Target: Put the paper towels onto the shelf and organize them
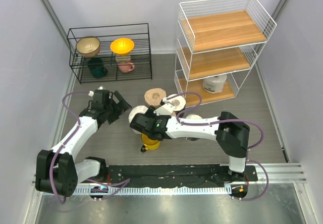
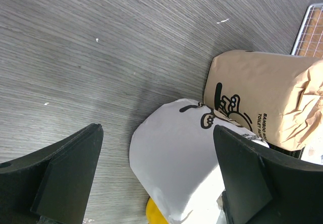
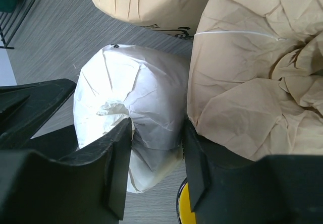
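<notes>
Seen from high above and behind the arm bases, facing down over the whole grey wood-grain table [image 1: 267, 118]; from each wrist, close up and angled downward, sharing the white paper-wrapped cylindrical roll [image 3: 136, 93] across all three views.

white roll [image 3: 136, 98]: crinkled matt paper wrap | tan roll [image 3: 252, 82]: creased matt brown paper | shelf [image 1: 227, 28]: white-coated metal wire, smooth light wood boards | table [image 2: 101, 42]: matt grey wood-grain | right gripper fingers [image 3: 55, 183]: matt black plastic
</notes>
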You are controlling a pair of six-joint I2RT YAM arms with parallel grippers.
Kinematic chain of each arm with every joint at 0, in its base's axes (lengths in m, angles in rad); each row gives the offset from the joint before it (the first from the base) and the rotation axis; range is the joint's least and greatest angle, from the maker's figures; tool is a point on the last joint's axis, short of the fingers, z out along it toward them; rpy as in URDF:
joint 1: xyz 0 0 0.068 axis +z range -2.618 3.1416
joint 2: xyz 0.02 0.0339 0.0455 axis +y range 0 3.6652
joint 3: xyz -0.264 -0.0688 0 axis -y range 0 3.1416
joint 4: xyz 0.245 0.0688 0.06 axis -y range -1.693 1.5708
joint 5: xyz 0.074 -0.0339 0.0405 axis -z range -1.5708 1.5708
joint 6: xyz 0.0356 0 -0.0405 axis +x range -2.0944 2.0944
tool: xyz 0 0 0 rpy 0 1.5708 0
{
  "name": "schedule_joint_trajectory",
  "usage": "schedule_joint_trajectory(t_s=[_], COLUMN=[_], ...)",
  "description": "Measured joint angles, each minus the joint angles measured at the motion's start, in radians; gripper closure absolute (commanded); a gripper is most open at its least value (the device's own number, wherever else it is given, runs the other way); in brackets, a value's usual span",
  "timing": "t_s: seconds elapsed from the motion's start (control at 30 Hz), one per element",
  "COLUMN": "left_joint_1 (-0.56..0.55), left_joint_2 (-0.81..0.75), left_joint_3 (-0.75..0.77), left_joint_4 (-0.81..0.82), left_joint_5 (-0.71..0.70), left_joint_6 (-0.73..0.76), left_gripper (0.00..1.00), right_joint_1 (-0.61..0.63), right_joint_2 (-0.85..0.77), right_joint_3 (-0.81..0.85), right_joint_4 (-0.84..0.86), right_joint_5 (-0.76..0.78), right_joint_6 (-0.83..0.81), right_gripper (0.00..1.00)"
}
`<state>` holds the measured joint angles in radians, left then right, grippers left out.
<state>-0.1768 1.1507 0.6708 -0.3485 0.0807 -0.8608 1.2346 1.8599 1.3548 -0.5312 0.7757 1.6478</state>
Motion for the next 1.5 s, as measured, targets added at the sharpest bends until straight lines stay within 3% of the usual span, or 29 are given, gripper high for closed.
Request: schedule_joint_trajectory(t_s=[0.17,0.4,1.1,1.3,1.5], left_joint_1=[0.0,0.0,0.0,0.0,0.0], left_joint_2=[0.0,0.0,-0.021,-0.021,-0.02], left_joint_3=[0.0,0.0,0.0,0.0,0.0], left_joint_4=[0.0,-0.001,-0.019,-0.019,-0.019], left_joint_5=[0.0,-0.001,-0.027,-0.027,-0.027], left_joint_6=[0.0,0.0,0.0,0.0,0.0], left_gripper=[0.04,0.04,0.04,0.04,0.04], right_joint_1=[-0.004,-0.004,0.03,0.048,0.049], right_joint_2=[-0.002,-0.06,-0.586,-0.77,-0.842], right_joint_3=[-0.002,-0.032,-0.251,-0.306,-0.312], right_joint_4=[0.02,0.026,0.072,0.042,-0.139], right_joint_5=[-0.003,0.004,0.122,0.163,0.233], right_joint_6=[-0.04,-0.151,-0.362,-0.366,-0.242], right_gripper=[0.68,0.69,0.75,0.75,0.74])
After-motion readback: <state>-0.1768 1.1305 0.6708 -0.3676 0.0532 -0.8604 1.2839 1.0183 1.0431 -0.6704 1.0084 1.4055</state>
